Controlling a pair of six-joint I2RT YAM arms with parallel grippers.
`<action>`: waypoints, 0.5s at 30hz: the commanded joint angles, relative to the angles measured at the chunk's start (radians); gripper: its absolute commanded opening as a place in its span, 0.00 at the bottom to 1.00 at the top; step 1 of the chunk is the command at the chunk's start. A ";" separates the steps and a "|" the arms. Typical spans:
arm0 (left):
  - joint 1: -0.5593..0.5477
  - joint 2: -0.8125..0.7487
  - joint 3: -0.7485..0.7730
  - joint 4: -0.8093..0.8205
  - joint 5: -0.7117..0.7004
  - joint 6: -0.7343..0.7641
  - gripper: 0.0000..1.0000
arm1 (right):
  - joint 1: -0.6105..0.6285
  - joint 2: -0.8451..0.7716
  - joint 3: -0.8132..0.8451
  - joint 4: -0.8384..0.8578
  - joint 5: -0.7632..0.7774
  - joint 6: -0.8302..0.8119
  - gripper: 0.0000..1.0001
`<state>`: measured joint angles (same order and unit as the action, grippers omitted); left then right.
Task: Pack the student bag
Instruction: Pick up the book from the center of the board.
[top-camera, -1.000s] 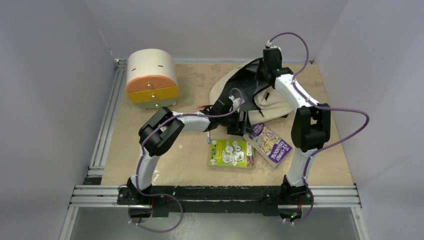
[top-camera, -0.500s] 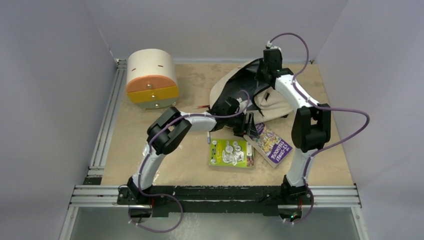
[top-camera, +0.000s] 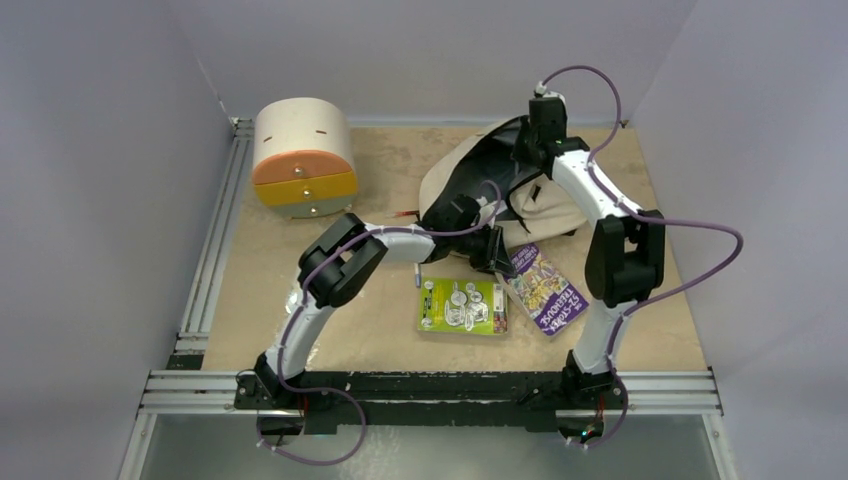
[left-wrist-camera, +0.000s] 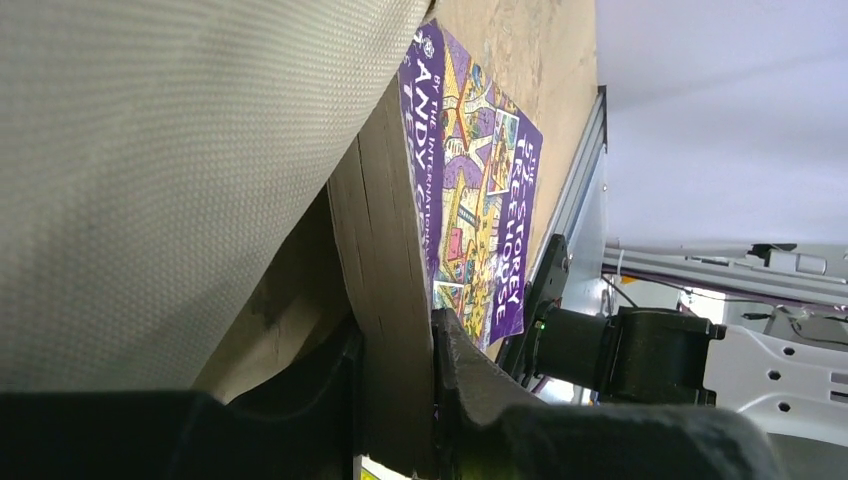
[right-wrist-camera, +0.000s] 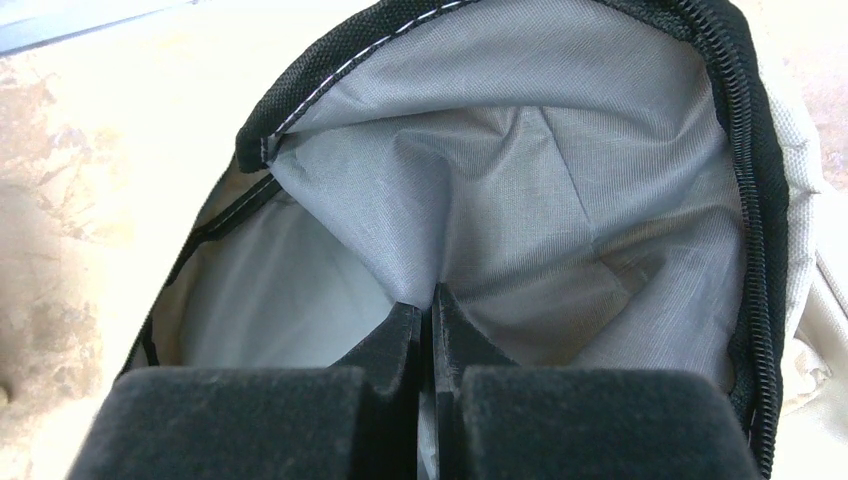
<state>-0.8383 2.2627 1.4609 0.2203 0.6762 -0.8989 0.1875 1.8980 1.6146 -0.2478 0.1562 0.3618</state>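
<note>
The student bag (top-camera: 548, 208), beige with black zipper edges, lies at the back right of the table with its mouth open. My right gripper (top-camera: 531, 140) is at that mouth, shut on a fold of the grey lining (right-wrist-camera: 520, 180); the right gripper (right-wrist-camera: 425, 302) pinches it between its fingertips. A purple paperback book (top-camera: 546, 291) lies just in front of the bag. My left gripper (top-camera: 497, 250) is shut on the book's back-left corner. In the left wrist view the left gripper (left-wrist-camera: 395, 340) clamps the page block (left-wrist-camera: 385, 280), with the bag fabric (left-wrist-camera: 150, 150) close on the left.
A green illustrated book (top-camera: 462, 305) lies flat left of the purple one, a pen (top-camera: 417, 276) beside it. A cream drawer box (top-camera: 303, 158) with orange and yellow fronts stands at the back left. Grey walls enclose the table.
My left gripper swung right from the bag's front to the purple book and closed on its edge. The book has shifted slightly. The right gripper kept its hold on the lining.
</note>
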 joint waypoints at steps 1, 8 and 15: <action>-0.001 -0.125 -0.044 0.093 -0.001 0.023 0.00 | -0.020 -0.118 0.003 0.068 -0.018 0.039 0.00; 0.005 -0.352 -0.204 0.179 -0.123 0.029 0.00 | -0.052 -0.211 -0.035 0.112 -0.028 0.087 0.00; 0.031 -0.528 -0.306 0.217 -0.149 0.020 0.00 | -0.066 -0.228 -0.047 0.110 0.009 0.109 0.00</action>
<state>-0.8261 1.8717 1.1858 0.3069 0.5468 -0.8867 0.1268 1.7203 1.5608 -0.2390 0.1410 0.4335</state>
